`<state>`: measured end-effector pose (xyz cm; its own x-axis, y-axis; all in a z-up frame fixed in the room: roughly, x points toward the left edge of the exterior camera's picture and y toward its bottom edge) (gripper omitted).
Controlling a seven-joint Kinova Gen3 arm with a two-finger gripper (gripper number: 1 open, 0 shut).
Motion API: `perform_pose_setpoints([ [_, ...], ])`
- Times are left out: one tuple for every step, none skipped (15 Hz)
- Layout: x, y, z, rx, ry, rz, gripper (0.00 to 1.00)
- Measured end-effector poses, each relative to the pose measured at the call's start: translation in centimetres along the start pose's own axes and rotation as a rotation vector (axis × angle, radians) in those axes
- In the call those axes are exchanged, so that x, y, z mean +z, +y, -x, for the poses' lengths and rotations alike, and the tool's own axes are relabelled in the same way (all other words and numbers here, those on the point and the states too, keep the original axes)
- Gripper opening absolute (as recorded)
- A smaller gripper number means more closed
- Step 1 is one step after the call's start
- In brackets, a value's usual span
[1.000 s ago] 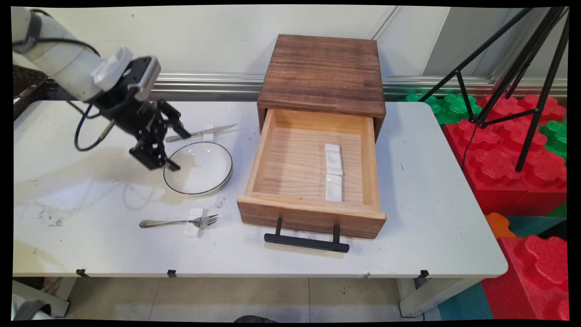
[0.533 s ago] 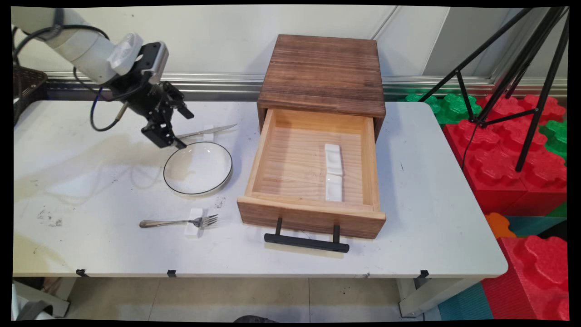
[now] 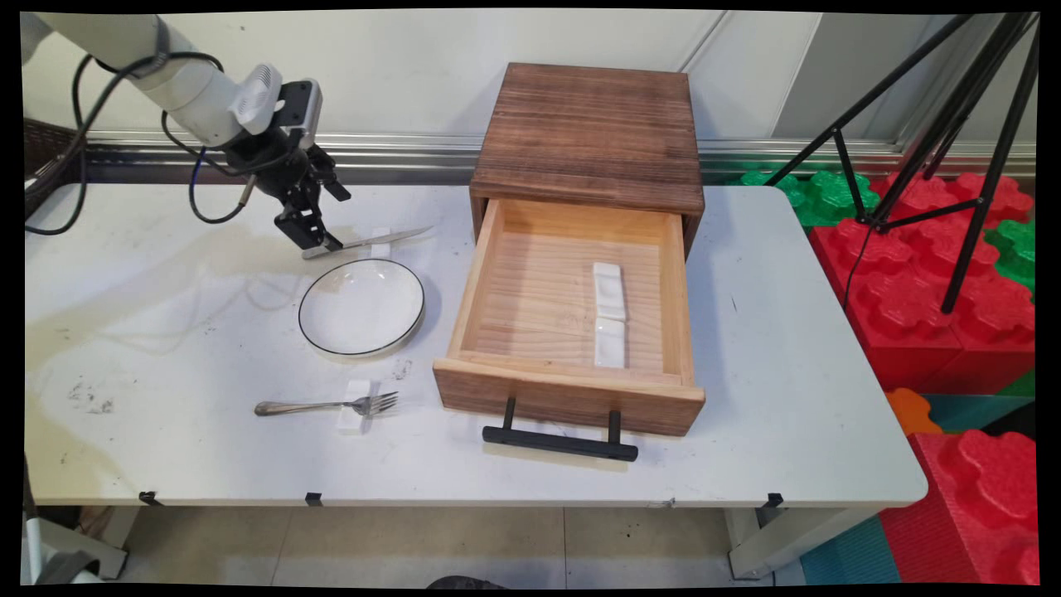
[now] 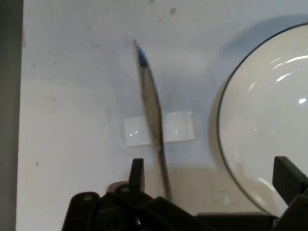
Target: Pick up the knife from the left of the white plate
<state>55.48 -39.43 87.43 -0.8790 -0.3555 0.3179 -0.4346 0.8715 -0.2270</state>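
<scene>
The claw hangs spread wide over the handle end of the knife, which lies across a small white rest just ahead of it. The black-rimmed plate sits close beside one finger. Bare surface opens on the other side. The open wooden drawer lies well beyond the knife tip.

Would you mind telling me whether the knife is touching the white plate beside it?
Apart. The hand view shows bare table between the knife, lying across its small white rest, and the plate rim.
</scene>
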Motion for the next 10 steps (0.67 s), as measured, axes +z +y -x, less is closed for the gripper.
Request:
perform_pose_setpoints([
  [0.4, -0.3, 0.2, -0.005, -0.005, -0.002, 1.0],
  [1.0, -0.8, 0.4, -0.014, -0.014, -0.004, 1.0],
  [1.4, -1.0, 0.6, -0.02, -0.019, -0.005, 1.0],
  [2.0, -1.4, 0.8, -0.03, -0.026, -0.005, 1.0],
  [2.4, -1.6, 0.9, -0.037, -0.031, -0.005, 1.0],
  [3.0, -1.9, 1.1, -0.048, -0.037, -0.005, 1.0],
  [3.7, -2.3, 1.3, -0.06, -0.044, -0.004, 1.0],
  [4.5, -2.6, 1.5, -0.072, -0.049, -0.003, 1.0],
  [5.1, -2.9, 1.5, -0.082, -0.051, -0.001, 1.0],
  [5.7, -3.2, 1.6, -0.094, -0.054, 0.0, 1.0],
])
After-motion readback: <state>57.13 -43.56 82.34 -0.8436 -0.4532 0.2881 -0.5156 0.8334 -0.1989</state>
